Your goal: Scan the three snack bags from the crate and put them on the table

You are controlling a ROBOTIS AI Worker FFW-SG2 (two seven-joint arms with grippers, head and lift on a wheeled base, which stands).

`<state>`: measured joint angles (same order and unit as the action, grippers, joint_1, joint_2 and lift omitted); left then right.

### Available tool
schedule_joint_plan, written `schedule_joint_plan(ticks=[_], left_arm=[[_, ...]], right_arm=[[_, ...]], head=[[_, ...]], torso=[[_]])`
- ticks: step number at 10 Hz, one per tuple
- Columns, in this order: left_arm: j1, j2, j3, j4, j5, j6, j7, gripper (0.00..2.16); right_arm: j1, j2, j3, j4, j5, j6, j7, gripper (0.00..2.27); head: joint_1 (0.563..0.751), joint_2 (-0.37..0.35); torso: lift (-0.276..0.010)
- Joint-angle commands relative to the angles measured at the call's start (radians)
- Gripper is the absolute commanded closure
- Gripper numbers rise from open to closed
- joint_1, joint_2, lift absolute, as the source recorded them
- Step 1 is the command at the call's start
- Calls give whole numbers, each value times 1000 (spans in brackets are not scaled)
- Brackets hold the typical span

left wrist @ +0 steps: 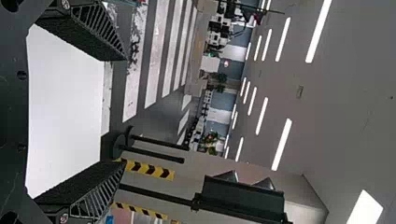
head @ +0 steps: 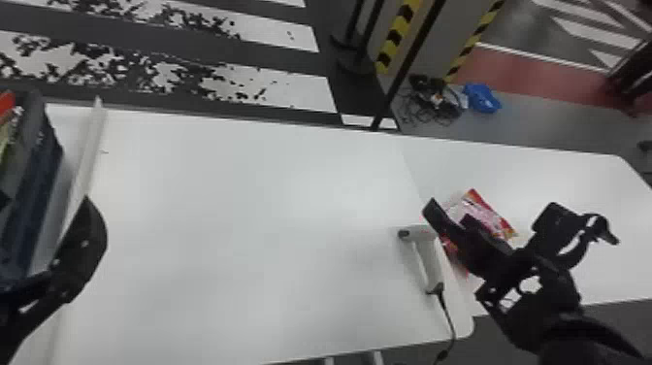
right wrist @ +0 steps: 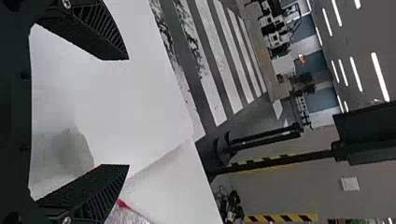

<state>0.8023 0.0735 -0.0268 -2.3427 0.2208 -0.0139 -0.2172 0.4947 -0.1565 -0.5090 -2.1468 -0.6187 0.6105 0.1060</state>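
At the head view's left edge stands the dark blue-grey crate (head: 36, 194), with red and yellow-green packaging (head: 6, 104) inside it. My left gripper (head: 80, 247) is beside the crate's right side, low in the view; its fingers stand open in the left wrist view, nothing between the tips (left wrist: 123, 112). On the right, my right gripper (head: 523, 221) is open and empty over the white table. Partly behind it lies a red and pink snack bag (head: 485, 213), its edge also beyond one finger in the right wrist view (right wrist: 128, 112). The white scanner (head: 428, 255) lies left of that bag.
A raised white strip (head: 89, 145) runs along the table beside the crate. The wide white table (head: 252, 218) meets a second white tabletop (head: 548, 165) at the right. From the scanner a dark cable (head: 447, 315) runs over the near edge. Dark posts stand behind.
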Motion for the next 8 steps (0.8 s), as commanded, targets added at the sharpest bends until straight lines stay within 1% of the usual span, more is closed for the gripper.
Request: schedule_joint_plan(ticks=[1, 2, 3, 4, 5, 6, 7, 8], left_arm=[[0, -1, -2, 3, 2, 4, 6, 76], [0, -1, -4, 2, 2, 7, 10, 76], [0, -1, -4, 2, 0, 7, 10, 76], [5, 0, -4, 3, 0, 4, 10, 76], [6, 0, -4, 8, 0, 4, 10, 76], [6, 0, -4, 17, 0, 4, 10, 76], [8, 0, -1, 22, 0, 1, 12, 76], [14, 0, 11, 22, 0, -2, 12, 76]], right_arm=[[56, 40, 95, -97, 13, 2, 1, 63], [91, 57, 187, -140, 86, -47, 3, 63], [139, 61, 299, -153, 215, -243, 3, 63], [182, 61, 391, -142, 310, -442, 1, 63], [211, 61, 449, -127, 346, -547, -2, 63], [245, 61, 511, -107, 399, -685, -19, 63], [271, 60, 546, -93, 404, -746, -23, 66], [275, 60, 566, -68, 422, -789, -39, 63]], head=[[695, -350], [695, -337], [695, -276], [695, -217], [695, -168], [695, -121], [695, -102], [695, -69]], torso=[[-94], [-94], [-94], [-94], [-94], [-94], [-94], [-94]])
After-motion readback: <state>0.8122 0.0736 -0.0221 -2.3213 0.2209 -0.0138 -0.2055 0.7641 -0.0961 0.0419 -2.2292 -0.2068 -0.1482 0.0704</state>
